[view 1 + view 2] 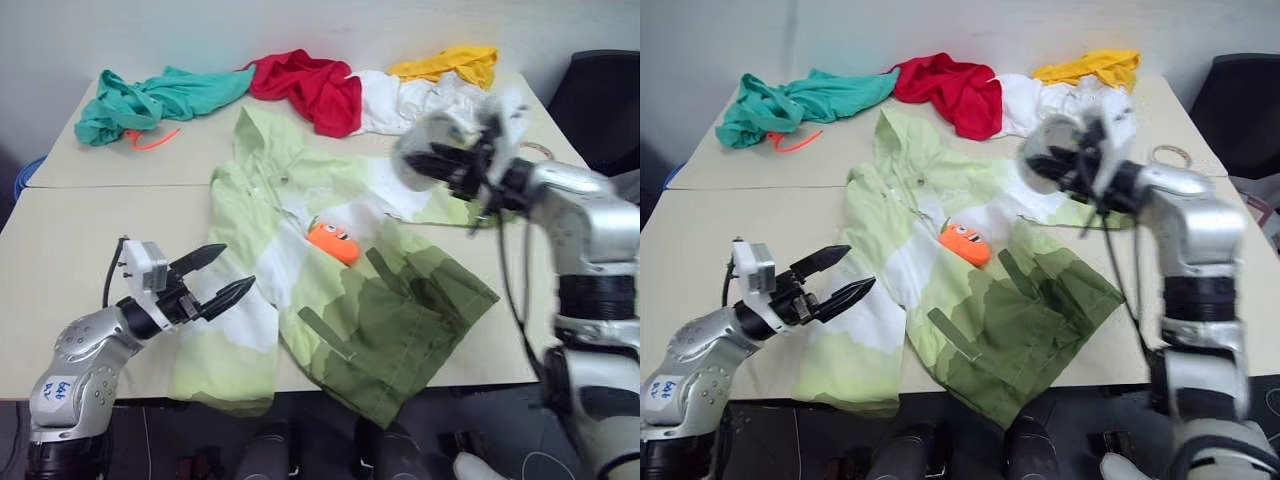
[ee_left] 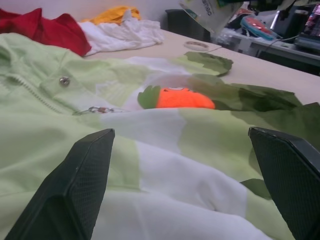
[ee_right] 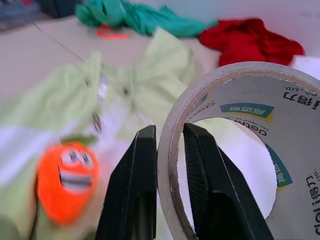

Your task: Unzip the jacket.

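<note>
jacket (image 1: pixel 330 270) flat on the surface (image 1: pixel 70 230), zipper not open yet | right fingers (image 3: pixel 167 165) pinch a tape roll (image 3: pixel 235 150) above it | left fingers (image 1: pixel 215 280) wide apart, empty | risk: roll slips, drops on jacket

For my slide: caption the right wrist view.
Right gripper pinching a tape roll's wall above the jacket and orange toy.

Head cameras look down over the table (image 1: pixel 60 250); both wrist cameras skim close above the jacket (image 2: pixel 165 150), sharing it.
</note>
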Robot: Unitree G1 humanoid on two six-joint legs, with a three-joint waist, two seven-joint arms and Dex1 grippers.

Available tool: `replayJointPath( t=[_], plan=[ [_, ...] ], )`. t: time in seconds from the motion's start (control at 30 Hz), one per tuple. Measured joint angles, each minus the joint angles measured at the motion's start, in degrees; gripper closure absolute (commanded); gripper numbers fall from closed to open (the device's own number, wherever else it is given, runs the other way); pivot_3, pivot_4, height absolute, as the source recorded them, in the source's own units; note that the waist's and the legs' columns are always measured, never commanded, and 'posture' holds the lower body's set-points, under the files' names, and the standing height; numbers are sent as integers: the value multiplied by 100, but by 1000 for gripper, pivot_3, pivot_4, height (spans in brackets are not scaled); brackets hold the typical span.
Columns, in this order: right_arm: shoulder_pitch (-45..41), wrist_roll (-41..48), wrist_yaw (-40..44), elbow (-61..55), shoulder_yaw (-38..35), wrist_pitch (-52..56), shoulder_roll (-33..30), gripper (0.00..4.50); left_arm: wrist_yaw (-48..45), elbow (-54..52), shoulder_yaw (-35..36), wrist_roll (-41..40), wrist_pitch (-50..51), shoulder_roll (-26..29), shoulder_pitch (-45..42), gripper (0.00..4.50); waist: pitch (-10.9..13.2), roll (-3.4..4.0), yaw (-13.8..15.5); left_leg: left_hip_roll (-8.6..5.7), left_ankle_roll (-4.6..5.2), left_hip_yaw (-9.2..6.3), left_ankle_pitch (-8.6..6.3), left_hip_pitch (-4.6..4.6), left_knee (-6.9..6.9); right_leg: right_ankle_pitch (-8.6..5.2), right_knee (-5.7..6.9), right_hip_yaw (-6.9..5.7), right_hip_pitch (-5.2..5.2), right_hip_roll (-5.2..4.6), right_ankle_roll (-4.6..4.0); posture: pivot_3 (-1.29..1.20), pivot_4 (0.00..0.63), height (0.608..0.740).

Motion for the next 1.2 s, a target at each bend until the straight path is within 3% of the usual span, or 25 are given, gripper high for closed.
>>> replayJointPath(
  t=[0.13, 0.3, 0.47, 0.67, 0.7, 0.83, 1.0, 1.1, 1.2],
  plan=[
    [1068, -805, -25, 773, -59, -216, -1538, 4058, -63, 87, 38, 12, -58, 8, 36, 0, 3, 1, 33, -1, 9, 36, 5, 20, -2, 7, 3, 3, 2, -5, 12, 0, 150, 740],
    [1132, -1303, -401, 2447, -81, -1135, -1579, 4058, -202, 209, 14, 118, -135, 46, 8, 0, 4, 0, -138, 14, 4, 60, 7, 40, -6, 12, 2, 23, 2, -2, 21, 0, 150, 740],
    [1052, -1551, -558, 3527, -19, -2437, -1305, 2462, -299, 465, 8, 233, -179, 206, -199, 0, 12, 14, -147, 18, 0, 61, 9, 33, -9, 12, 6, 24, -4, 14, 21, 0, 150, 740],
    [1029, -1502, -529, 3854, -286, -3422, -1415, 324, -345, 659, 31, 309, -217, 330, -275, 0, 12, 14, -93, 16, 1, 54, 8, 30, -3, 12, 3, 21, 0, 12, 21, 0, 150, 740],
    [1124, -1404, -401, 3800, -398, -3526, -1463, 23, -351, 683, 46, 340, -235, 386, -272, 0, 12, 14, -67, 16, 1, 55, 8, 31, -2, 12, 3, 22, 0, 12, 21, 0, 150, 740],
    [1590, -785, 270, 2836, -924, -3439, -1555, 23, -368, 1174, 275, 484, -355, 604, -269, 0, 12, 14, -16, 22, 1, 55, 8, 33, -2, 12, 6, 23, 0, 16, 21, 0, 150, 740],
    [2666, 449, 1322, 338, -1181, -1750, -1897, 23, -359, 2150, 502, 768, -500, 950, -597, 0, 9, 10, 12, 30, -1, 46, 5, 33, -1, 13, 4, 17, 4, -12, 21, 0, 150, 740],
    [3032, 935, 1302, -849, -952, -812, -1827, 23, -347, 2536, 446, 898, -387, 1054, -900, 0, 9, 4, 30, 19, 3, 38, 2, 31, 3, 13, 5, 21, 6, -32, 20, 0, 150, 740],
    [3160, 1092, 891, -1541, -629, -325, -1368, 23, -386, 2949, 181, 1061, -288, 1061, -1291, 0, 9, -2, 66, 12, 3, 34, 2, 29, 3, 13, 5, 21, 3, -38, 20, 0, 150, 740]
  ],
)
